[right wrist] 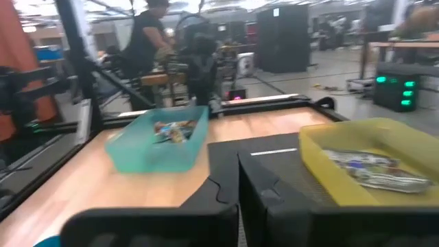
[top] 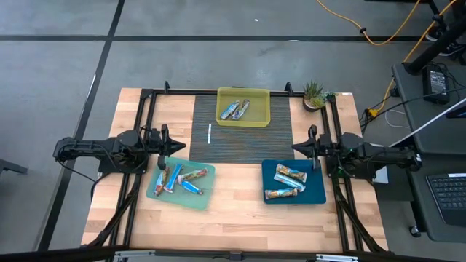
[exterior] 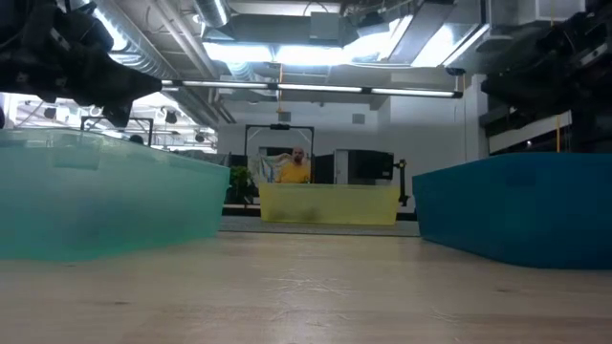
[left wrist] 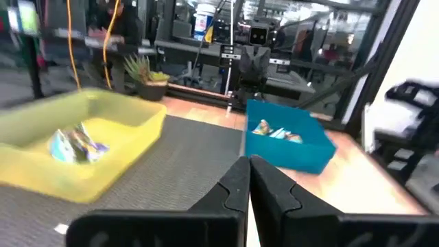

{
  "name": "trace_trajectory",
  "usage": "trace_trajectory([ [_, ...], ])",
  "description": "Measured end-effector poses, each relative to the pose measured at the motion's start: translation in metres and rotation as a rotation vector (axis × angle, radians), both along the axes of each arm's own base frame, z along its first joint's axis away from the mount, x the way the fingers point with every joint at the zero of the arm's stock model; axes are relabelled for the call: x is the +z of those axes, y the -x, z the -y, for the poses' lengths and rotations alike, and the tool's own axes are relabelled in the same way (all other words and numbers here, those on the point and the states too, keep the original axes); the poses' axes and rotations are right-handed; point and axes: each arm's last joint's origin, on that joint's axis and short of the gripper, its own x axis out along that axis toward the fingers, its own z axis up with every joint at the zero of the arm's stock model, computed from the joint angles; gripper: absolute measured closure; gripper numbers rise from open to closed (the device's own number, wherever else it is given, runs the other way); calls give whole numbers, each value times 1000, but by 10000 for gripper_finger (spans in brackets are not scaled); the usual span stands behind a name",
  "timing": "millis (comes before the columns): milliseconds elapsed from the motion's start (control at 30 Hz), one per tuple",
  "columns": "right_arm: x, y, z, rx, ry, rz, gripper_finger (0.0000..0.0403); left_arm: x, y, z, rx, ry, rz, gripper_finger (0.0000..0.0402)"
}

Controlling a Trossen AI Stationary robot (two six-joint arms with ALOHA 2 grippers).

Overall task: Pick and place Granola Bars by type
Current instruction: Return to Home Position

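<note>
**Findings.** Sorting is judged complete. No shiny wrapped Granola Bars point(top: 180, 179) are seen loose on the light wooden table top point(top: 233, 211).
- Blue and brown wrapped bars lie in the pale green translucent plastic bin point(top: 206, 195) at the left front.
- Tan bars lie in the deep blue plastic bin point(top: 317, 195) at the right front.
- Silvery-grey bars lie in the yellow plastic bin point(top: 261, 116) at the far middle, which is set on the dark ribbed mat point(top: 233, 138).
- A thin white stick point(top: 209, 134) lies alone on that mat, apart from all three bins.

**Grippers.** The left gripper point(top: 177, 146) is found at the mat's left edge, just beyond the far rim of the green bin. Its fingers point(left wrist: 233, 189) are pressed together with nothing between them. The right gripper point(top: 297, 148) is found at the mat's right edge, just beyond the far rim of the blue bin. It is likewise closed and empty in its own wrist view.

**Recommendation.** The step in hand is judged to be the retreat to rest.
- Each arm should be drawn back along its own side and carried above the bin walls, so that no rim is clipped and no sorted bar is disturbed.
- The jaws are best held closed and the motion made slowly.
- The white stick should be left untouched.
</note>
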Motion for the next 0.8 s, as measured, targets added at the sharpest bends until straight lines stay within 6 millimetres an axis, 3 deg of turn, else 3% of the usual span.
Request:
trace_trajectory([
  [333,-1,0,-1,39,-5,-5,395,0,0,-1,18,-197,-21,396],
  [800,-1,0,-1,38,26,-7,392,0,0,-1,18,-193,-21,396],
])
